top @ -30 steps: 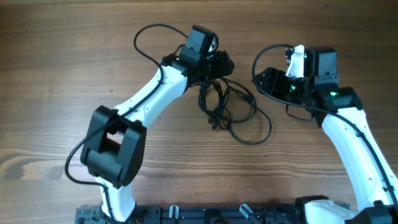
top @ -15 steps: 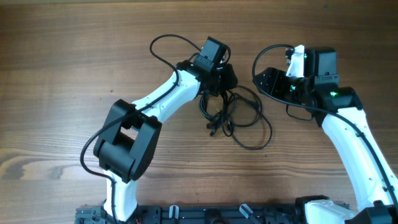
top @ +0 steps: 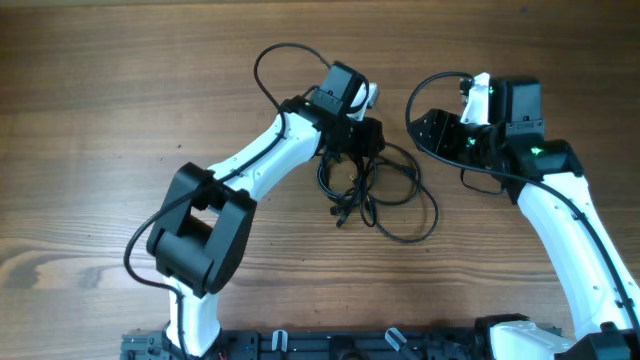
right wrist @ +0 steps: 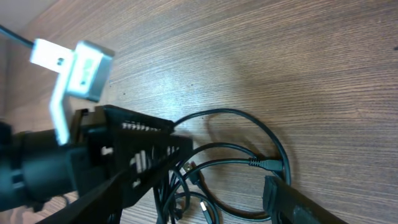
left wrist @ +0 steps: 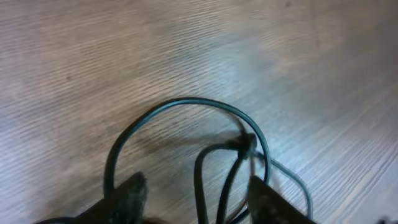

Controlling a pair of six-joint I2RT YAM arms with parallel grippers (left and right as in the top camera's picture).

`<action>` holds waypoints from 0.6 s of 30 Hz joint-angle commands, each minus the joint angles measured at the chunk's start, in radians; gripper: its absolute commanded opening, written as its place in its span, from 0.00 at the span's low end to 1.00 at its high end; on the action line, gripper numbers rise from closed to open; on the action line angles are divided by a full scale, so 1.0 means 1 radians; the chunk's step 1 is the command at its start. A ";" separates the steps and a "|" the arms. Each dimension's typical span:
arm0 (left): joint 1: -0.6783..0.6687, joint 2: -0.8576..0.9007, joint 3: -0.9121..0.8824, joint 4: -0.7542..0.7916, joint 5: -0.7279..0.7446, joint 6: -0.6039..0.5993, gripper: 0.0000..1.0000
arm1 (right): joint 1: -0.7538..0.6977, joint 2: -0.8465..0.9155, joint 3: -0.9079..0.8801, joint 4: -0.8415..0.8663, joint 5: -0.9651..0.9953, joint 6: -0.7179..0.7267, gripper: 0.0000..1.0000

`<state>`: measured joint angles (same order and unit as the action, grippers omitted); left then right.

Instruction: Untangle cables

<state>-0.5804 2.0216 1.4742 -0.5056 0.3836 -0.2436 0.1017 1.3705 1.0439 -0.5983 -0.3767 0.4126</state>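
A loose tangle of black cables lay mid-surface on wood, between two white arms. The left hand sat over the tangle's top edge, fingers spread, with cords passing loosely between them. The right hand hung just beside the tangle, released and grasping nothing.

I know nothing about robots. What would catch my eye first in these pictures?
A tangle of thin black cables lies in loose loops near the middle of the wooden table. The left hand hangs right over the tangle's upper edge, fingers apart with strands running between them. The right hand sits open just to the right, gripping nothing.
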 commanded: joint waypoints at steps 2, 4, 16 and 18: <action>0.007 -0.056 0.012 -0.015 -0.052 0.311 0.65 | -0.001 -0.014 0.021 -0.001 0.018 -0.026 0.73; 0.009 -0.045 0.012 -0.046 -0.148 0.419 0.65 | -0.001 -0.014 0.021 -0.006 0.018 -0.032 0.73; 0.071 -0.028 0.011 -0.074 -0.164 0.816 0.63 | -0.001 -0.014 0.021 -0.024 0.018 -0.045 0.73; 0.072 -0.030 0.011 -0.078 -0.164 0.843 0.63 | -0.001 -0.014 0.021 -0.024 0.018 -0.046 0.73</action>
<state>-0.5156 1.9842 1.4750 -0.5777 0.2283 0.4931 0.1017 1.3705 1.0439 -0.6239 -0.3721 0.3870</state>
